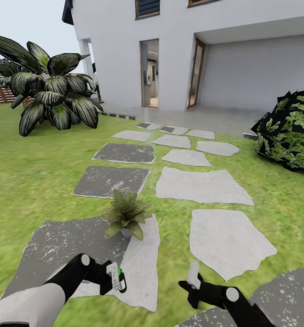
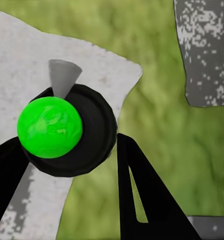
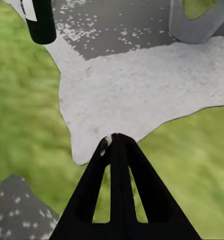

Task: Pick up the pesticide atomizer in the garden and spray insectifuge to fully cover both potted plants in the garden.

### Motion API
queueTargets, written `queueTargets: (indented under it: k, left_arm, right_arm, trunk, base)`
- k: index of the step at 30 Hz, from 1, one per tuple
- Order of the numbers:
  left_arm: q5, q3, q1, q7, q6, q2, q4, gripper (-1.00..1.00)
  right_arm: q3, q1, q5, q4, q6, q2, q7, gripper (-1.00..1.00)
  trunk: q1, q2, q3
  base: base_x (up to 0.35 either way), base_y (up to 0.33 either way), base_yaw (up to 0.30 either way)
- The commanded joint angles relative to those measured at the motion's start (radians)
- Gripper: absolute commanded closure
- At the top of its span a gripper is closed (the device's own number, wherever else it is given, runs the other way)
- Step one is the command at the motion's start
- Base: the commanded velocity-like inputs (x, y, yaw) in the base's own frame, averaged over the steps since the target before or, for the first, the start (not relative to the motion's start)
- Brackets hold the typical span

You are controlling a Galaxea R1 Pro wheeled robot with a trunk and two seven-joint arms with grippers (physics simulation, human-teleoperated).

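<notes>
Nearest, left gripper (image 1: 117,278): closed around the pesticide atomizer (image 1: 115,276), held low over a grey stepping stone (image 1: 143,268); in the left wrist view the black fingers (image 2: 142,195) flank the round dark bottle (image 2: 94,132), whose top shows bright green (image 2: 50,127).
Right gripper (image 1: 193,274): hangs low over the grass beside the same stone, holding nothing; its fingers (image 3: 117,150) meet at a point in the right wrist view, so the pincer is pressed together.
Right wrist view, further details: the dark bottle with its pale label (image 3: 40,17) is held in the left gripper above the stone, and a grey pot (image 3: 197,20) stands on the slab.
Potted plant (image 1: 126,213): a low rosette of pointed green leaves, some yellowish, at the far edge of the stone just beyond the left gripper.
Path (image 1: 199,186): flat stepping stones, pale and dark, run across the lawn toward the house.
Left, farther: big dark glossy-leaved shrub (image 1: 52,88), with brown fence (image 1: 0,93) behind.
Right: a dark bush with green-white leaves (image 1: 292,131).
Farthest: white house (image 1: 193,50) with an open doorway (image 1: 149,72).
</notes>
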Motion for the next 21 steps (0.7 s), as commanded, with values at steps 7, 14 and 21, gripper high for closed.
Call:
queueTargets:
  k: [7, 14, 21]
  left_arm:
    - [-0.017, -0.038, 0.000, 0.000, -0.050, -0.013, -0.002, 1.00]
    - [-0.032, -0.104, 0.000, 0.001, -0.052, -0.041, -0.003, 1.00]
    - [-0.039, -0.158, 0.000, 0.003, -0.052, -0.043, -0.003, 1.00]
  right_arm:
    - [0.006, -0.002, 0.011, -0.035, -0.004, 0.071, 0.029, 1.00]
    - [0.015, -0.009, 0.011, -0.036, -0.004, 0.105, 0.034, 1.00]
    - [0.067, -0.014, 0.011, -0.053, -0.003, 0.118, 0.034, 1.00]
  trunk:
    - [0.000, 0.000, -0.001]
    - [0.000, 0.000, -0.001]
    - [0.000, 0.000, -0.001]
  base:
    - [0.000, 0.000, 0.000]
    - [0.000, 0.000, 0.000]
    - [0.000, 0.000, 0.000]
